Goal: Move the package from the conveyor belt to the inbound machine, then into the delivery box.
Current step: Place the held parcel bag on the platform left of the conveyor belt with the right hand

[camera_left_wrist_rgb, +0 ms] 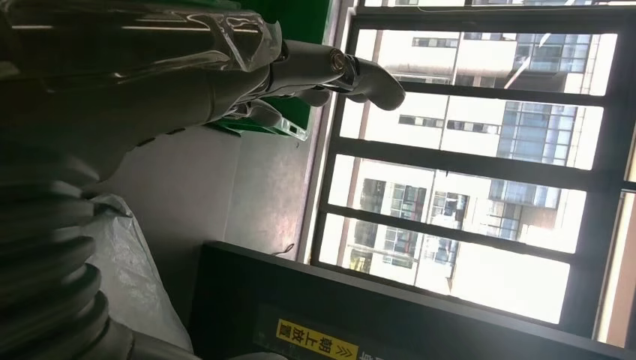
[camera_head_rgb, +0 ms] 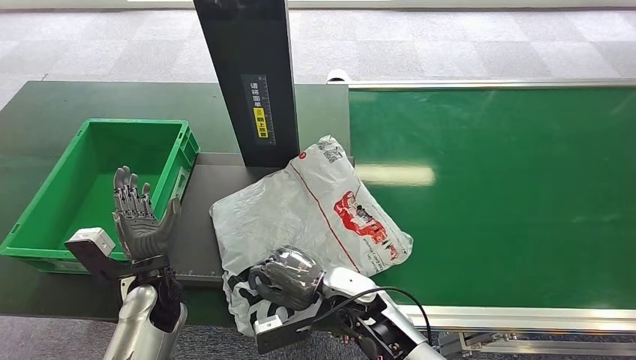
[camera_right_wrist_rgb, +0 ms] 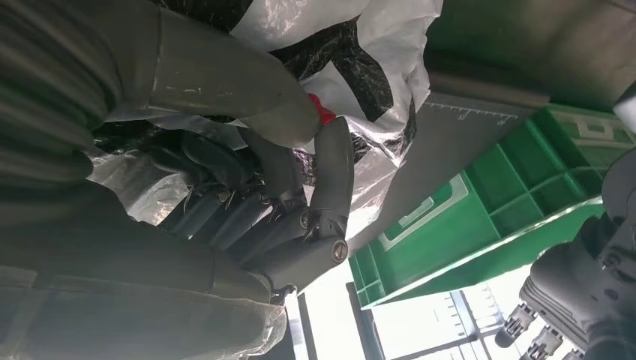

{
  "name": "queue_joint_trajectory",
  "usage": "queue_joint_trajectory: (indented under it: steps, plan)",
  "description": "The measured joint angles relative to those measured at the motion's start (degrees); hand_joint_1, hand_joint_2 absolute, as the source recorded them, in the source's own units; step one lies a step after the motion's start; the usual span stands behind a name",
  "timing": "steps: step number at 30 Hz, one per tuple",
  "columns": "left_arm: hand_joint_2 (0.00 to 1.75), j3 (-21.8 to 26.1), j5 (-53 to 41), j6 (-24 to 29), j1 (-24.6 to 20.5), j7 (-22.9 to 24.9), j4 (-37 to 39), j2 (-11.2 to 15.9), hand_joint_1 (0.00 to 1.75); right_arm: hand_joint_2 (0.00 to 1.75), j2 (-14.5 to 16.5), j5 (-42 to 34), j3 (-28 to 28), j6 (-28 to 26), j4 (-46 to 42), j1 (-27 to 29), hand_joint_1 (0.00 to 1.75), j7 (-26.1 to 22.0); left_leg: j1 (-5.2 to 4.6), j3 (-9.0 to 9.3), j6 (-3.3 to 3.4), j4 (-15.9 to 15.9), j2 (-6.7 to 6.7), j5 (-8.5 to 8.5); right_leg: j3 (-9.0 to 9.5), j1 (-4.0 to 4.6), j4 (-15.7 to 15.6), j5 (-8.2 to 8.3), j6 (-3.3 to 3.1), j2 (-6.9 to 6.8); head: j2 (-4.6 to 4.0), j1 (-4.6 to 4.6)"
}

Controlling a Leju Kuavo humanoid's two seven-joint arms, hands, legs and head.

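Package in right hand's grip.

Silver arms, dark grey hands

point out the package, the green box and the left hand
package [camera_head_rgb: 300, 202], head view, middle of the grey bag
green box [camera_head_rgb: 45, 246], head view, near rim
left hand [camera_head_rgb: 139, 217], head view, open palm

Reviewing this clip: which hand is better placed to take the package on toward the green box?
Right. The right hand already grips the package at its near edge, on the machine's plate beside the green box. The left hand is raised, fingers spread, holding nothing.
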Motion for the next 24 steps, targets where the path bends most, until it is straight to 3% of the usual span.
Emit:
queue_joint_trajectory:
  steps: [9,12,13,16,17,20,22,24]
  plan:
    - [1.75,0.0,0.0,0.0,0.0,0.0,0.0,0.0,0.0,1.75,0.0,-0.6,0.9,0.4,1.0,-0.4,1.75,-0.4,0.0,0.01,0.0,0.0,0.0,0.0,-0.01,0.0,0.0,0.0,0.0,0.0,0.0,-0.01]
    - [1.75,0.0,0.0,-0.3,0.0,0.1,0.1,0.0,0.0,1.75,-0.5,-7.1,1.7,4.0,-0.5,-0.1,1.75,-2.1,0.0,0.02,0.0,0.0,0.01,0.0,-0.02,0.0,0.0,0.0,0.0,0.01,0.0,-0.01]
    - [1.75,0.0,0.0,-0.4,-0.1,0.1,0.2,0.0,0.0,1.75,-0.9,-10.3,2.2,5.4,-1.8,0.2,1.4,-2.5,0.0,0.02,0.0,0.0,0.01,0.0,-0.03,0.0,0.0,0.0,0.0,0.01,0.0,-0.01]
    - [1.75,0.0,0.0,-0.7,-0.7,0.2,0.8,0.0,0.0,1.75,-2.2,-13.9,3.6,6.5,-5.3,0.7,0.1,-2.9,0.0,0.02,0.0,0.0,0.02,0.0,-0.02,0.0,0.0,0.0,0.0,0.01,0.0,-0.01]
    - [1.75,0.0,0.0,-0.7,-0.8,0.2,1.0,0.0,0.0,1.75,-2.4,-13.7,3.6,5.8,-6.1,0.9,0.0,-2.7,0.0,0.02,0.0,0.0,0.03,0.0,-0.02,0.0,0.0,0.0,0.0,0.01,0.0,0.0]
    - [1.75,0.0,0.0,-1.0,-0.7,0.2,1.1,0.0,0.0,1.75,-2.7,-15.7,2.6,4.5,-8.0,1.6,0.0,-2.2,0.0,0.02,0.0,0.0,0.06,0.0,-0.02,0.0,0.0,0.0,0.0,0.02,-0.01,0.0]
    - [1.75,0.0,0.0,-1.1,-0.5,0.2,1.1,0.0,0.0,1.75,-2.7,-19.5,1.1,6.4,-9.4,2.1,0.0,-2.0,0.0,0.02,0.0,0.0,0.05,0.0,-0.02,0.0,0.0,0.0,0.0,0.02,-0.01,0.0]
    - [1.75,0.0,0.0,-1.2,-0.4,0.2,1.1,0.0,0.0,1.75,-2.7,-26.2,-1.0,11.5,-11.2,2.8,0.0,-2.0,0.0,0.02,0.0,0.0,0.05,0.0,-0.02,0.0,0.0,0.0,0.0,0.02,-0.01,-0.01]
